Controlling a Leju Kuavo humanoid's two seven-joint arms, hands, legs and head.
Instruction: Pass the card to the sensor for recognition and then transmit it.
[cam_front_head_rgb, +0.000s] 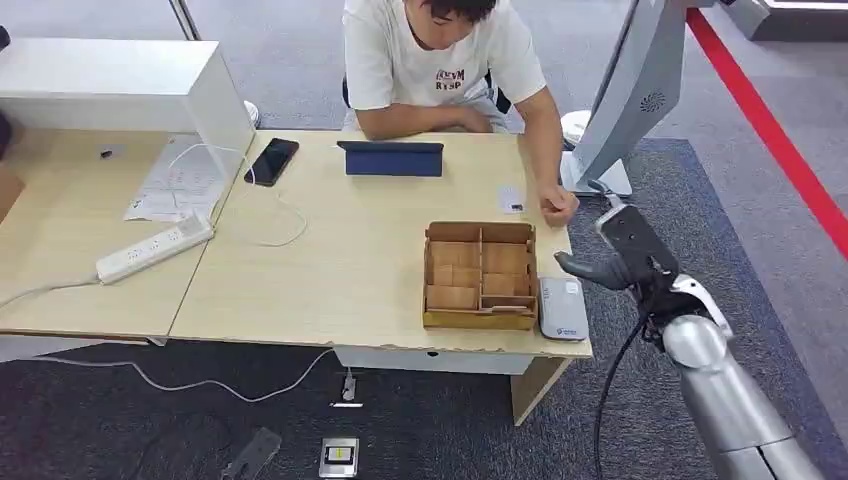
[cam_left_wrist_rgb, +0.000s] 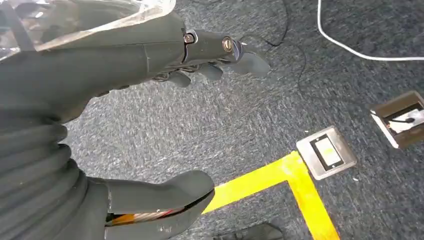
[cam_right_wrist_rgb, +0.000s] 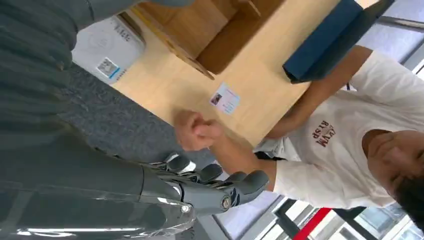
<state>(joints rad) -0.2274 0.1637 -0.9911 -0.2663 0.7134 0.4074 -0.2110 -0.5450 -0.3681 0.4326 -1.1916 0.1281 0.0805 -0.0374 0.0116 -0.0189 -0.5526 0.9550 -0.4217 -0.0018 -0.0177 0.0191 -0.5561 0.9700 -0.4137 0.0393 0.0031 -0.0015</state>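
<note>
A white card (cam_front_head_rgb: 511, 198) (cam_right_wrist_rgb: 225, 98) with a small photo lies flat on the wooden table (cam_front_head_rgb: 350, 260), beside the fist of a seated person (cam_front_head_rgb: 445, 70). The grey-white sensor box (cam_front_head_rgb: 563, 308) (cam_right_wrist_rgb: 111, 49) sits at the table's right front corner, next to an open wooden compartment box (cam_front_head_rgb: 480, 276). My right hand (cam_front_head_rgb: 625, 255) (cam_right_wrist_rgb: 200, 185) hovers off the table's right edge, above the carpet, fingers apart and holding nothing. My left hand (cam_left_wrist_rgb: 165, 100) hangs over the carpet floor, open and empty.
A dark blue tablet case (cam_front_head_rgb: 391, 158), a black phone (cam_front_head_rgb: 271, 160), papers and a white power strip (cam_front_head_rgb: 155, 248) with cables lie on the table. A white kiosk stand (cam_front_head_rgb: 625, 100) rises just behind my right hand. Floor sockets (cam_left_wrist_rgb: 327, 152) and yellow tape mark the carpet.
</note>
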